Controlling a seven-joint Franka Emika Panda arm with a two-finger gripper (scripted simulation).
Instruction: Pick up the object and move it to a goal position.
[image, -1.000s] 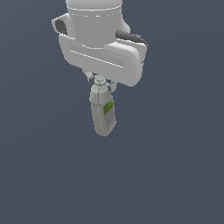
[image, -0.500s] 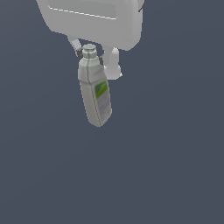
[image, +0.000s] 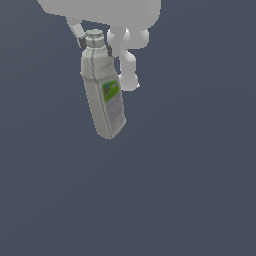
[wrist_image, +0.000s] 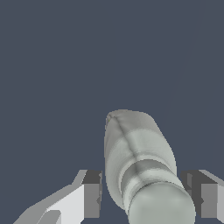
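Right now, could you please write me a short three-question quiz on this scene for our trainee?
1. True or false: the bottle lies flat on a surface.
2. Where does the tool grip the bottle? A) at the base; B) at the neck, just under the cap; C) across the label.
3. Apart from grey, which colour shows on the label?

Key:
1. False: it hangs slightly tilted from the tool, cap up.
2. B.
3. Green.
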